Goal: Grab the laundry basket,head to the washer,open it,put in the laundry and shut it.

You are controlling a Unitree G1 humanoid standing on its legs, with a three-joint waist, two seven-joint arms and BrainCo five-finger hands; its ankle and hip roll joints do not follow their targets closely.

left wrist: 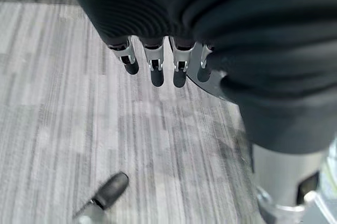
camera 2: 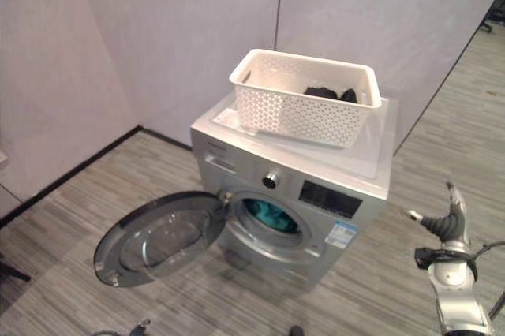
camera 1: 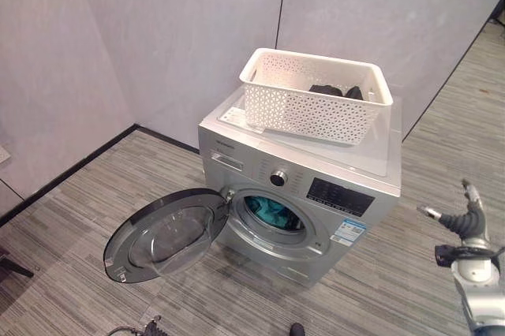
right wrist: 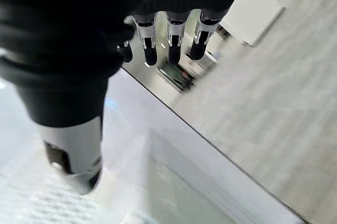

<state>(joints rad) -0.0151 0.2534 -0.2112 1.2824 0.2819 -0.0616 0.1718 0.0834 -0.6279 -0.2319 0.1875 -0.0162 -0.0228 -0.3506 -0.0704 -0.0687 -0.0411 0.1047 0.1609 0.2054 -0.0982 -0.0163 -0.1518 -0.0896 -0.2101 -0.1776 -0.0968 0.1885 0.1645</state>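
Observation:
A silver washer (camera 1: 319, 164) stands against the wall, its round door (camera 1: 166, 235) swung wide open to the left. Teal laundry (camera 1: 271, 213) lies inside the drum. On the washer's top sits a white perforated laundry basket (camera 1: 304, 106) holding dark clothes (camera 1: 336, 90). My right hand (camera 1: 467, 221) hovers low to the right of the washer, away from it; its fingers (right wrist: 171, 39) are straight and hold nothing. My left hand (left wrist: 154, 62) hangs above the floor with straight fingers, also holding nothing.
Grey wall panels (camera 1: 173, 28) rise behind the washer, with a black skirting (camera 1: 71, 174) along the left wall. Striped grey floor (camera 1: 71, 265) spreads in front of and beside the machine. The open door takes up floor space left of the drum.

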